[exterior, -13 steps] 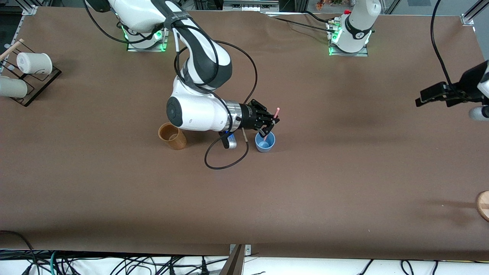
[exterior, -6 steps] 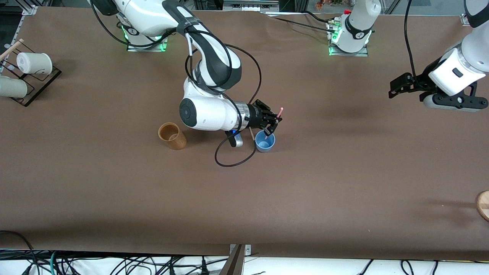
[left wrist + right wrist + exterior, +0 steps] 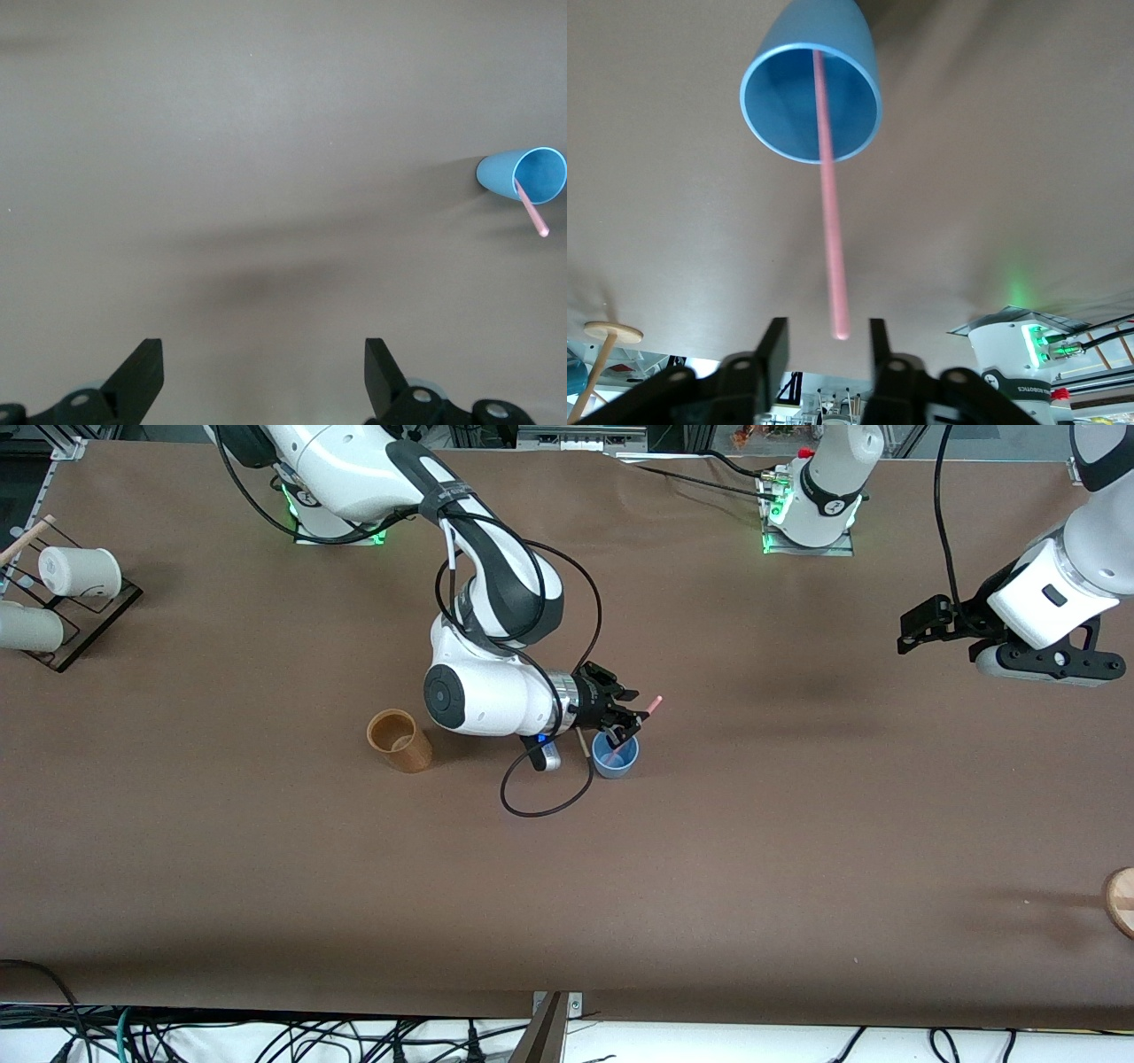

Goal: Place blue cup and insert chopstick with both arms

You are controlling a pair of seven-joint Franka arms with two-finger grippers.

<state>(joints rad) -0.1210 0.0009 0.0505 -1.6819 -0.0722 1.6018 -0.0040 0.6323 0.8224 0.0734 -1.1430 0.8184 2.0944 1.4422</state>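
Blue cup (image 3: 615,755) stands upright on the brown table (image 3: 797,850), about midway along it and well clear of every edge. We see the chopstick (image 3: 634,727) leaning in the cup, its lower end inside and its upper end sticking out past the rim. Our right gripper (image 3: 623,726) is over the cup, jaws parted narrowly beside the stick's upper end without gripping it. Our left gripper (image 3: 912,631) waits above the left arm's end of the table, jaws wide and empty. We also see a tan cup (image 3: 399,740) toward the right arm's end.
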